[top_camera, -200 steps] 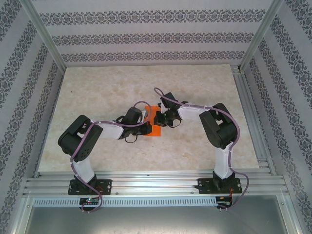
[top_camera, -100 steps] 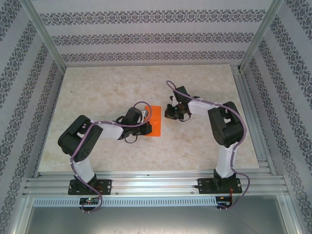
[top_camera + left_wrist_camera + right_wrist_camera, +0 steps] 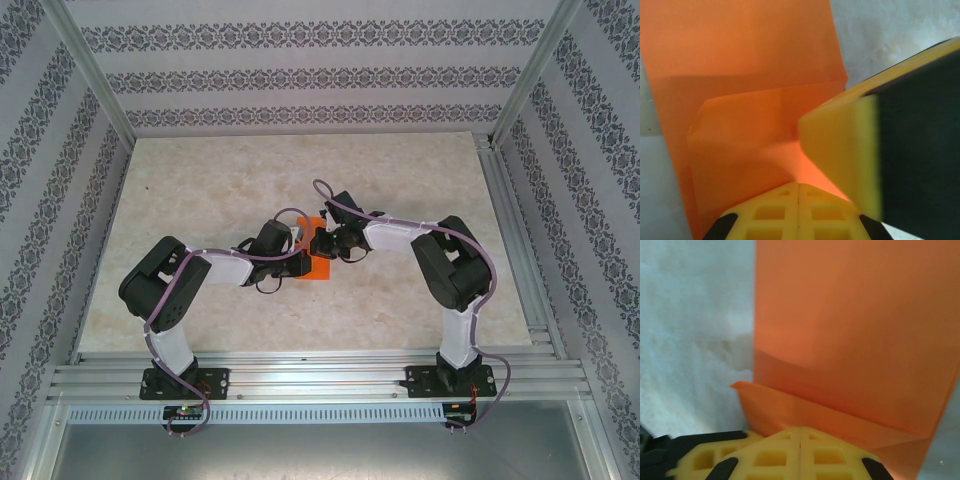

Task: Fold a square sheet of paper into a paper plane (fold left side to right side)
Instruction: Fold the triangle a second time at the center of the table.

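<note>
Setting: a pale marbled table (image 3: 200, 180) inside a patterned enclosure, with the two arms reaching in from the near edge and meeting at its middle.

Square sheet of paper: the bright orange square sheet of paper (image 3: 318, 271) lies flat on the table at the centre, mostly covered by the two wrists. Only a strip of orange shows on its near side, and a sliver on its far side.

Left gripper: the left gripper (image 3: 798, 187) has its two yellow fingers pressed together, with just a thin seam between them. Its tips rest on the orange sheet, at the near edge of a folded-over flap. I cannot tell whether any paper is caught between the fingers.

Right gripper: the right gripper (image 3: 800, 432) also has its yellow fingers brought together, with no gap. Its tips sit against a raised fold that runs at a slant across the sheet. Whether the tips pinch that fold or only press on it, I cannot tell.

Grippers together: seen from above, the two come at the paper from opposite sides and stand just beside each other. In the left wrist view, a large blurred yellow finger (image 3: 840, 150) of the right gripper hangs over the paper.

Paper surface: several layers and straight creases show, with bare table along the left edge in the right wrist view.
</note>
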### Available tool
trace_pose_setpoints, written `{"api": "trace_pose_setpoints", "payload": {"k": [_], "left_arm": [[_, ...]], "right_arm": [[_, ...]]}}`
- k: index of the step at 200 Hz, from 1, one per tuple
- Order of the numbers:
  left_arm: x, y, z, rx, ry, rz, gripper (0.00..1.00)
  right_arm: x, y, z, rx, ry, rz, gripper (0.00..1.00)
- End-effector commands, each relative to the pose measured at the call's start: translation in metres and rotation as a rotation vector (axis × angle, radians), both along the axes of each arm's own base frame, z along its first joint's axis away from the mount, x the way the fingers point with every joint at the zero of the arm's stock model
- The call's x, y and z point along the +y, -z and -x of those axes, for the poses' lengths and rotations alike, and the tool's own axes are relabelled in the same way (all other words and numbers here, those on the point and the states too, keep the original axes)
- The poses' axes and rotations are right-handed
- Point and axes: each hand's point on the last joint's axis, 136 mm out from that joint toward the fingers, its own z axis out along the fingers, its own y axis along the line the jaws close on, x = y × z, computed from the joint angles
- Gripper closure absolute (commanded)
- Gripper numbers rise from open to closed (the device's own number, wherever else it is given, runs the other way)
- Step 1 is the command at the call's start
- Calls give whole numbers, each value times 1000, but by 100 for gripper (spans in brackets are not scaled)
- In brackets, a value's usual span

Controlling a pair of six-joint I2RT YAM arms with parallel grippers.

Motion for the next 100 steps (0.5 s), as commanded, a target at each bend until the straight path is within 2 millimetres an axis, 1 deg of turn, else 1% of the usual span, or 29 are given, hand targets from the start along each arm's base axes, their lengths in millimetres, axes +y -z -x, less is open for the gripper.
{"api": "trace_pose_setpoints", "payload": {"k": [1,24,51,77,100], "left_arm": [[28,47,41,166,11,-167,97],[27,45,40,162,8,-158,97],[28,43,44,168,9,-151,97],[33,41,51,173,3,-151,97],[39,42,58,182,-6,-153,96]], "right_arm": [[2,8,-5,11,16,2,95],[-8,26,0,32,16,58,95],[-22,44,5,58,15,138,95],[-32,53,8,72,14,187,95],[-39,57,7,74,15,224,95]]}}
